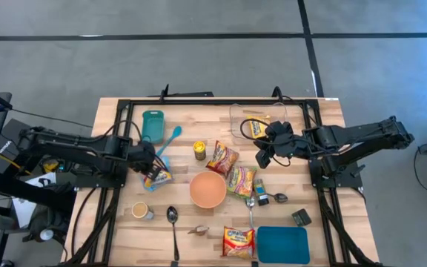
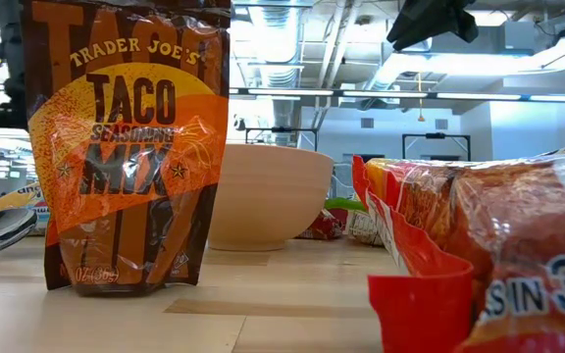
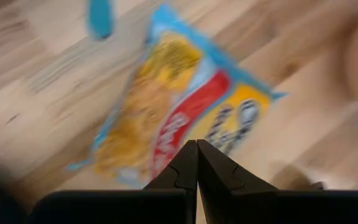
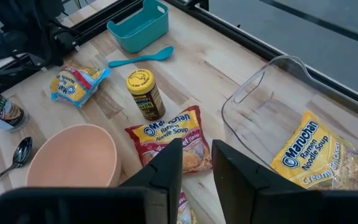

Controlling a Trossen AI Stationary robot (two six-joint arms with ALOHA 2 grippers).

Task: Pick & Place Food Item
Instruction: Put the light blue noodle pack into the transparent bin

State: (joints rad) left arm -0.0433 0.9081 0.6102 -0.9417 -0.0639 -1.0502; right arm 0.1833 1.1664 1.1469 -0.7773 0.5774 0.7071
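Note:
A blue-edged ramen packet (image 1: pixel 159 178) lies flat on the wooden table (image 1: pixel 325 230), left of centre. My left gripper (image 1: pixel 151 169) hangs just above it, pointing steeply down, fingers shut (image 3: pixel 197 144) and holding nothing; in the left wrist view the packet (image 3: pixel 166 118) is blurred. My right gripper (image 1: pixel 263 156) is raised at the right, open (image 4: pixel 197 155) and empty. It slants down toward a red ramen packet (image 4: pixel 173 140). A clear container (image 4: pixel 272 106) at the far right holds a yellow ramen packet (image 4: pixel 316 152).
A pink bowl (image 1: pixel 208 189) sits mid-table, with a spice jar (image 1: pixel 199 150), a teal bin (image 1: pixel 153 124) and a teal spoon (image 1: pixel 170 139) beyond it. Near the front edge are spoons (image 1: pixel 173 222), a second spice jar, another ramen packet (image 1: pixel 238 241), a teal lid (image 1: pixel 282 245) and a taco seasoning pouch (image 2: pixel 126 147).

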